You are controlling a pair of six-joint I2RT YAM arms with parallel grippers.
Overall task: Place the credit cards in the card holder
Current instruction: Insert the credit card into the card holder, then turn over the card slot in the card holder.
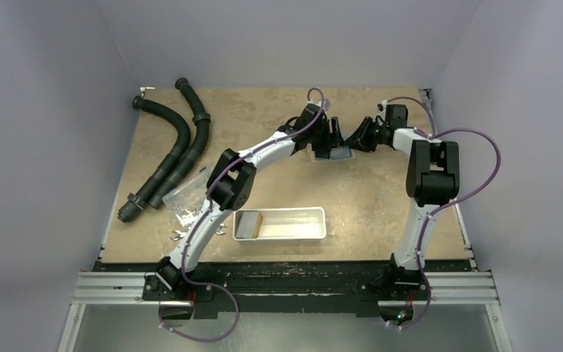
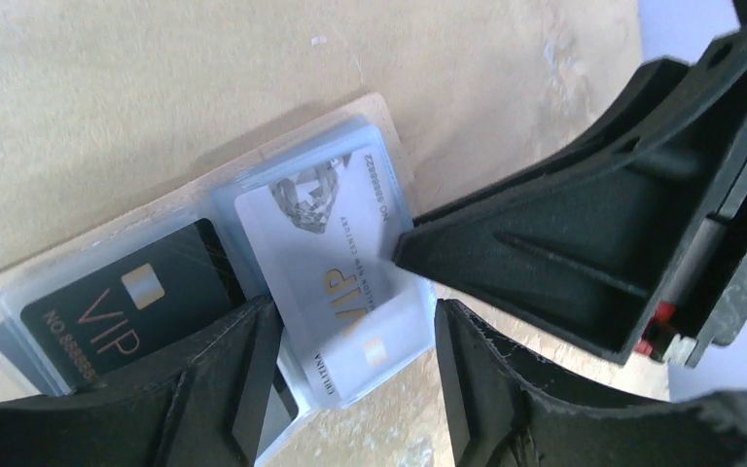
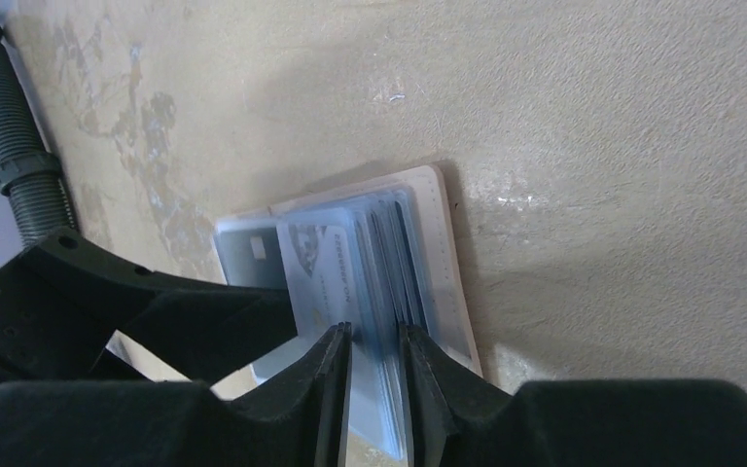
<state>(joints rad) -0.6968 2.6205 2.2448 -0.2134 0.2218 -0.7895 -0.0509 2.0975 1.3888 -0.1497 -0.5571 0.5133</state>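
Card holder (image 1: 332, 155) lies open at the far middle of the table (image 1: 381, 213), and both arms reach in to meet over it. Its beige outside faces down and its light blue inner panels face up.

Seen from the left wrist, a black credit card (image 2: 122, 316) marked VIP sits inside a clear sleeve on one panel. A pale credit card (image 2: 326, 258), also marked VIP, lies slightly askew over the neighbouring panel. The left gripper (image 2: 355, 336) has its fingers spread wide, one on each side of the pale card's near end. A sliver of space shows on either side, so it grasps nothing.

The right gripper (image 3: 374, 341) has its fingers drawn almost together, pinching a sheaf of the holder's clear sleeves at their near edge. From the left wrist, its tip meets the panel right at the pale card's edge.

Closer to the arm bases, well apart from the holder, stands a long white tray (image 1: 324, 224). A clear plastic box (image 1: 183, 192) sits beside the left arm, and two black ribbed hoses (image 1: 183, 139) run along the table's left side.
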